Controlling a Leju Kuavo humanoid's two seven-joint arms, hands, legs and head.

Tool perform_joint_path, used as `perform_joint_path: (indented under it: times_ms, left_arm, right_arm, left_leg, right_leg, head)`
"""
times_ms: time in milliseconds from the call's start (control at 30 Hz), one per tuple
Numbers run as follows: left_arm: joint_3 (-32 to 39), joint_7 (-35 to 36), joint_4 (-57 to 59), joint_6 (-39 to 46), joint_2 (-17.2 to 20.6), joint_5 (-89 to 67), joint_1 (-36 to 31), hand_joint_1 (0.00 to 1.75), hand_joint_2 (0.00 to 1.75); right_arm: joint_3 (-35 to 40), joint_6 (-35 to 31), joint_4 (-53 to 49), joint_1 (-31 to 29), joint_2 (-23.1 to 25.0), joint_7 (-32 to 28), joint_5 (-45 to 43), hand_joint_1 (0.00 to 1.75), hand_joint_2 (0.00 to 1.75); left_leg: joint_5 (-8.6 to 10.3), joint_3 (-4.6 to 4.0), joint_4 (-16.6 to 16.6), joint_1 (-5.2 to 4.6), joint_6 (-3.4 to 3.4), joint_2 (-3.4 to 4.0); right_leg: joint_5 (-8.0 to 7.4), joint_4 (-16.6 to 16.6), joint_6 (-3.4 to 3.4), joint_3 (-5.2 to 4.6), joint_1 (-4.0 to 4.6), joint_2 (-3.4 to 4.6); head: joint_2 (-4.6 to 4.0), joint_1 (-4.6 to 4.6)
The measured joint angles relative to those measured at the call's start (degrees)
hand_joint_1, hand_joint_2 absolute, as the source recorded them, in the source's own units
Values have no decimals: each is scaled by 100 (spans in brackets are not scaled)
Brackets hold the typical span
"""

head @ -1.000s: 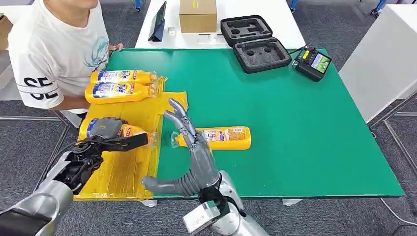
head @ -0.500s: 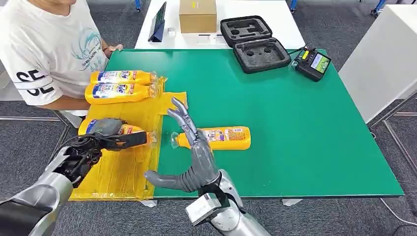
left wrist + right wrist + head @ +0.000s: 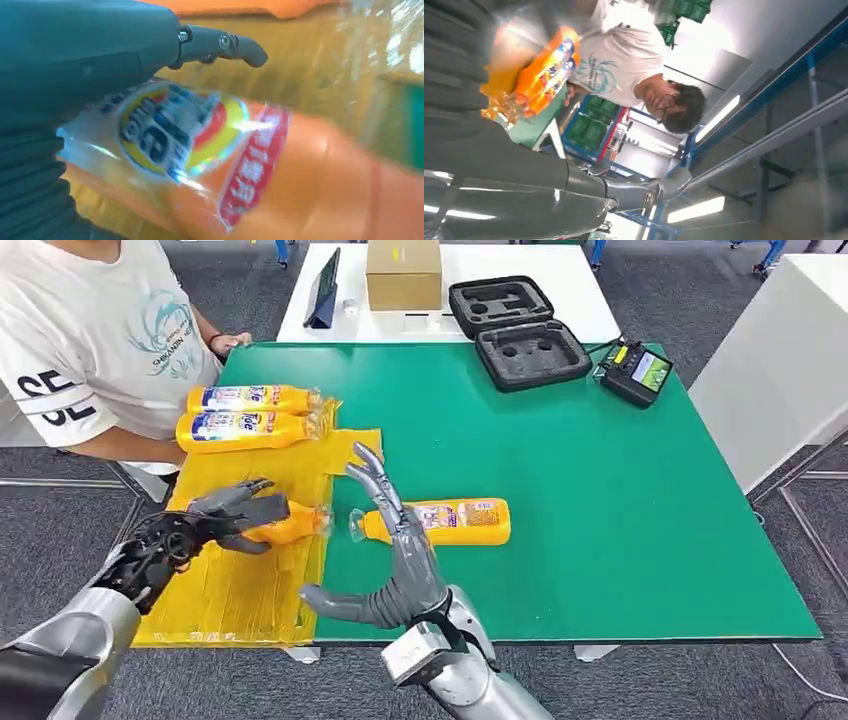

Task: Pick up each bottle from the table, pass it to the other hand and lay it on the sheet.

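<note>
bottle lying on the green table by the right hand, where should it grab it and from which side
Grip the bottle on the green mat around its labelled body, the widest and straightest part, rather than the narrow clear cap end. It lies flat on its side, cap pointing toward the yellow sheet, so coming down from above with fingers across its width seems best. The right hand is open at its cap end.

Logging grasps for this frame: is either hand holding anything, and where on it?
Nothing is firmly held. The left hand lies opened over the bottle on the sheet; right hand is open.
</note>
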State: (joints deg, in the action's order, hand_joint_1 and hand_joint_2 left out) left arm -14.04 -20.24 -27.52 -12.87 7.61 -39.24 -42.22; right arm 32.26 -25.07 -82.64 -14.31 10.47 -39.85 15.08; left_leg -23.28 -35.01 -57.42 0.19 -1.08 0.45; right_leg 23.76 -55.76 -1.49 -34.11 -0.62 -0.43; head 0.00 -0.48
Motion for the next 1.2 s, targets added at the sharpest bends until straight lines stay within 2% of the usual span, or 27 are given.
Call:
perform_joint_path:
  times_ms: [100,267,367,400,467,633,700,800,900,933,1067,1200]
  left_arm:
    - [275,-140,0,-243,2,548,43,0,0]
    - [295,-149,0,-256,2,585,46,0,0]
    - [807,-302,-24,-407,-46,1396,187,0,0]
    - [1163,-433,-87,-87,-114,1893,306,0,0]
    - [1347,-604,-195,567,-168,2021,419,0,0]
    - [1626,-1387,-541,3302,-256,2152,768,0,0]
    - [1718,-1803,-766,4026,-258,2254,893,0,0]
    - [1756,-1961,-1415,4936,-258,2462,1224,0,0]
    - [1850,-1992,-2211,5254,-293,2260,1527,0,0]
    - [1959,-1996,-2532,5269,-338,2125,1635,0,175]
    - [2267,-2002,-3356,5289,-457,1977,1881,0,175]
    - [2516,-2002,-4156,5291,-606,2354,2129,0,175]
  right_arm:
    - [2,-28,24,42,-39,-2,0,0,175]
    - [2,-29,24,45,-41,-2,0,0,175]
    - [13,-31,37,143,-68,-7,35,0,175]
    - [13,-28,50,197,-70,-7,80,0,175]
    - [13,-24,57,229,-68,0,164,0,175]
    - [24,-207,63,234,-68,325,789,0,175]
    - [24,-486,83,213,-70,653,1466,0,175]
    - [24,-943,136,167,-94,1251,2812,0,175]
    - [11,-1187,234,93,-140,1848,3918,0,175]
    - [-4,-1222,288,55,-153,2054,4260,0,175]
    - [-44,-1228,428,-40,-181,2383,4734,0,175]
    - [-199,-668,730,-264,-238,3302,5629,0,175]
  left_leg:
    - [0,10,1,0,0,-8]
    - [0,11,1,0,0,-8]
    - [1,24,1,-1,0,-7]
    - [2,27,0,-1,0,-7]
    - [3,26,0,-1,0,-6]
    - [6,-3,-2,4,2,19]
    - [6,-8,-2,7,3,15]
    - [4,-17,-3,7,4,13]
    - [4,-32,-3,6,4,13]
    - [4,-35,-3,6,4,13]
    - [3,-42,-3,4,3,11]
    - [3,-42,-3,3,3,11]
  right_leg:
    - [1,1,0,13,0,-12]
    - [1,1,0,14,0,-13]
    - [0,1,0,26,0,-13]
    - [-1,1,0,27,0,-13]
    - [-2,1,0,26,1,-13]
    - [-10,0,6,-13,2,7]
    - [-8,-1,6,-13,3,2]
    - [-7,-2,5,-23,3,6]
    - [-6,-2,5,-39,3,5]
    - [-5,-1,5,-43,2,5]
    - [-6,-1,4,-47,1,6]
    - [-6,0,4,-47,1,4]
  head:
    - [0,0]
    - [0,0]
    - [0,0]
    - [0,0]
    - [0,2]
    - [0,0]
    - [0,2]
    - [0,0]
    - [0,2]
    - [0,0]
    - [0,0]
    - [0,2]
